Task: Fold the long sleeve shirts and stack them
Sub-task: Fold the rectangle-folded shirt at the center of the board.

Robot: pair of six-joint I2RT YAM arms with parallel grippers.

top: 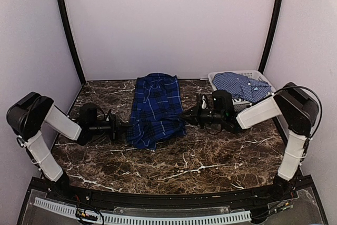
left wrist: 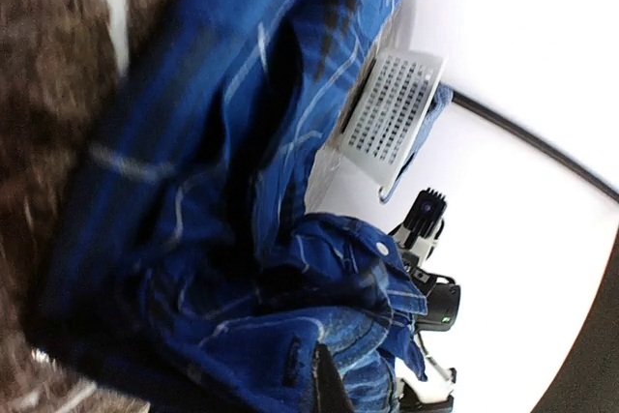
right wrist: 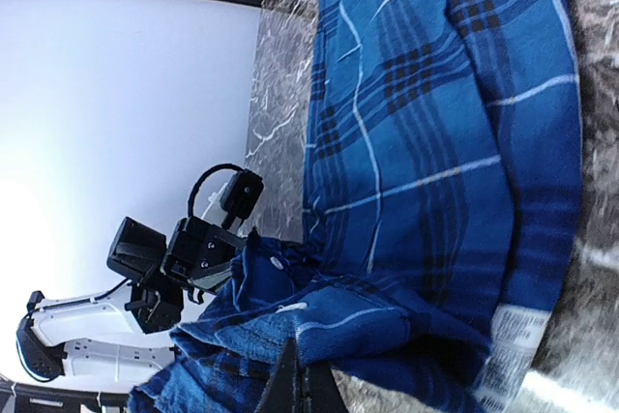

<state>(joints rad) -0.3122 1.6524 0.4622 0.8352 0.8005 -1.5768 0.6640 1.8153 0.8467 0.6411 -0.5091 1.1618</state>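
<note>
Two tools grip plaid shirt; second shirt basketed.

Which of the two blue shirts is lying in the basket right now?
The lighter fine-checked shirt, in the white basket at back right; the dark plaid shirt lies on the marble table instead.

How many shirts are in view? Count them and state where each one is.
2. The dark plaid shirt lies on the table, centre; the lighter checked shirt sits in the basket, far right. Others could be hidden under it.
</note>
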